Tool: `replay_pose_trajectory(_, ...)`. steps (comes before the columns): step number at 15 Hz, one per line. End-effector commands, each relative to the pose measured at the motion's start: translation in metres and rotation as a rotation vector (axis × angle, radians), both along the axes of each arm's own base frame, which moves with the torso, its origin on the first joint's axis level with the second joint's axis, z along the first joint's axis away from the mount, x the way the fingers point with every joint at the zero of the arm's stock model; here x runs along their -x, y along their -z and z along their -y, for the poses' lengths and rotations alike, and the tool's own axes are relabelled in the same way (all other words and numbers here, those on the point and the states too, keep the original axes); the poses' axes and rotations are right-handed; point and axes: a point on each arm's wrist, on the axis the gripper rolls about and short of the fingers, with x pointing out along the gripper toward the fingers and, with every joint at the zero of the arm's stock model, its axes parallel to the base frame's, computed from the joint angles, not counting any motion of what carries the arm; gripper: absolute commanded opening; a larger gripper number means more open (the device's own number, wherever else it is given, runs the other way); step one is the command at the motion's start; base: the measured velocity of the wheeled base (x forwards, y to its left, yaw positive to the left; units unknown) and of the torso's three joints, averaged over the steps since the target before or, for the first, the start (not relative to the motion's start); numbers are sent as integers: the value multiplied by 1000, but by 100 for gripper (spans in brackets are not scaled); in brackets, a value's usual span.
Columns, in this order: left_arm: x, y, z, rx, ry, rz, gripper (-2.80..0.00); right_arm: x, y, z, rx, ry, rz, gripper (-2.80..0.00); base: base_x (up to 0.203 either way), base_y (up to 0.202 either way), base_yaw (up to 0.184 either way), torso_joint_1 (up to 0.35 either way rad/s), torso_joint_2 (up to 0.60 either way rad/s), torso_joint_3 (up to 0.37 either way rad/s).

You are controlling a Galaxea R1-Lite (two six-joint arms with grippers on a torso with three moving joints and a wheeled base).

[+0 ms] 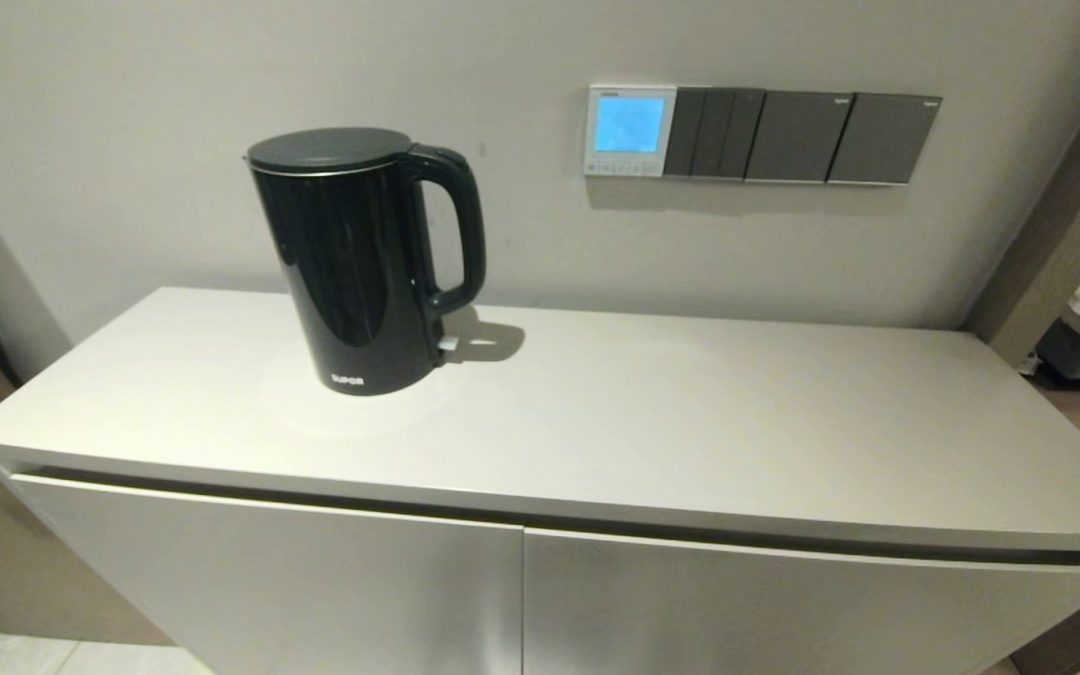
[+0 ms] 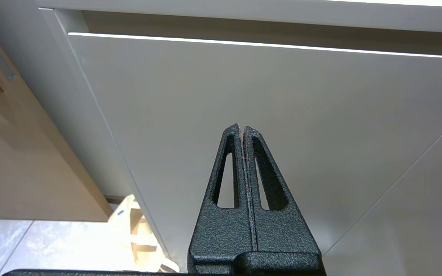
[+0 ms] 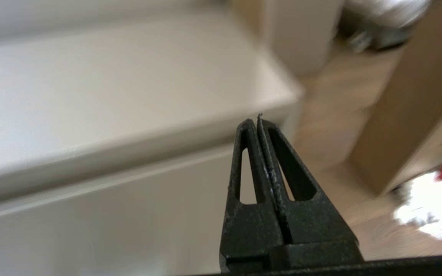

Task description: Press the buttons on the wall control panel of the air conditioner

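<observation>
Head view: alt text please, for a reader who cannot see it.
A white wall control panel with a glowing blue screen and a row of small buttons hangs beside dark grey switch plates. Below, a black kettle stands on a white cabinet; no arm shows.

My head view is evenly, softly lit; the glossy black electric kettle [image 1: 362,262] throws a short shadow to its right and the glowing light-blue thermostat screen [image 1: 629,125] shines. My right wrist view is smeared with blur, with a blown-out white patch on the floor.
</observation>
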Motion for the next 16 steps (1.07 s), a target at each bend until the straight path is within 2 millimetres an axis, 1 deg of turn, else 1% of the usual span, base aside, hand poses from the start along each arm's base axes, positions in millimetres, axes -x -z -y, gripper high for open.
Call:
replay_pose_trajectory(1,0,0,0,0,-1,-2,-280,0,16,0,-18,-16,-28,-280,0,0,0,0,0,0)
replay_pose_trajectory(3,0,0,0,0,-1,-2,-280,-1,29,-1,-20,-50,-67,-280,0,0,0,0,0,0)
replay_pose_trajectory(6,0,0,0,0,-1,-2,-280,5,40,-4,-18,-156,-23,-280,0,0,0,0,0,0)
replay_pose_trajectory(7,0,0,0,0,0,-2,-280,5,47,-4,-16,-181,-36,-280,0,0,0,0,0,0)
replay_pose_trajectory(9,0,0,0,0,0,-1,-280,5,59,-5,-23,-188,-75,-280,0,0,0,0,0,0)
replay_pose_trajectory(11,0,0,0,0,-1,-2,-280,6,60,-5,-28,-196,-64,-280,0,0,0,0,0,0)
replay_pose_trajectory(13,0,0,0,0,0,-2,-280,10,61,-6,-20,-256,-35,-280,0,0,0,0,0,0)
replay_pose_trajectory(16,0,0,0,0,-1,-2,-280,12,64,-7,-21,-298,-42,-280,0,0,0,0,0,0)
